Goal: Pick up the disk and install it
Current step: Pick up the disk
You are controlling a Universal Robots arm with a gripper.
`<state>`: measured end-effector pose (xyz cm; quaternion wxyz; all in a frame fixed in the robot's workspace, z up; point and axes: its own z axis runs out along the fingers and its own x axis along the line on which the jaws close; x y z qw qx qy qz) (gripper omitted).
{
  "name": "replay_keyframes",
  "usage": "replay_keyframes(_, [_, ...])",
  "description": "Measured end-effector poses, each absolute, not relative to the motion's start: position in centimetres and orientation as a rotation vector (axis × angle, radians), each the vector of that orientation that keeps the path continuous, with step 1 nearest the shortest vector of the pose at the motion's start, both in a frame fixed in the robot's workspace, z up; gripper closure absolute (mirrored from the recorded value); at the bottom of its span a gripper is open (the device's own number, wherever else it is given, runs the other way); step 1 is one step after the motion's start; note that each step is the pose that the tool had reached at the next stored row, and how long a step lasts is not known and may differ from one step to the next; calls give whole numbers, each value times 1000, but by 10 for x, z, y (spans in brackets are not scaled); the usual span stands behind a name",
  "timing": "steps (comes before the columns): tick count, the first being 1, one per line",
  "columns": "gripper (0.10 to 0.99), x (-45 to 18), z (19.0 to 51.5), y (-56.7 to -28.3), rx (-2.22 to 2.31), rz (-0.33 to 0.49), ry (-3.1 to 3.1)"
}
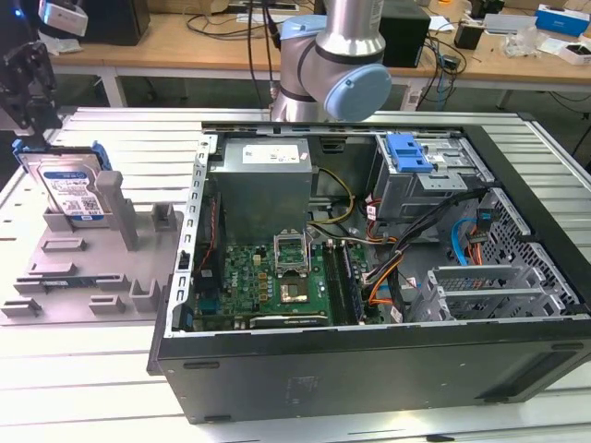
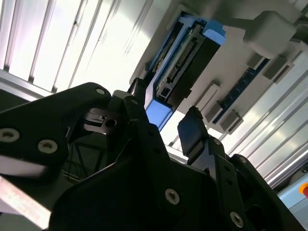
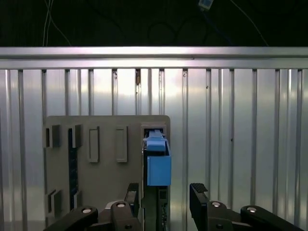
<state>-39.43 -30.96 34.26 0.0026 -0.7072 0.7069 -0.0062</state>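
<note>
The disk [image 1: 70,187] is a silver drive with a white-and-blue label in a blue bracket. It stands on edge in a slot of the grey fixture plate [image 1: 83,268] at the exterior view's left. My gripper [image 1: 26,120] hangs just above it and is open. In the first wrist view the disk [image 3: 157,168] appears edge-on with its blue end tab toward the camera, between the two black fingertips [image 3: 199,191] of my gripper [image 3: 166,192]. In the second wrist view my gripper [image 2: 166,118] straddles the blue tab of the disk [image 2: 185,57], with a gap on each side.
An open computer case [image 1: 369,355] lies at the exterior view's right, with a motherboard [image 1: 277,277], a power supply [image 1: 263,180] and a drive cage with a blue latch [image 1: 409,152]. The arm's body [image 1: 337,55] rises behind the case. The ribbed metal table [image 1: 83,378] extends around the fixture.
</note>
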Motion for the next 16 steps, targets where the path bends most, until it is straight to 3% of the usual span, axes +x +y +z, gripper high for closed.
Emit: replay_keyframes(16, [545, -406, 319, -314, -2228, -20, 2207])
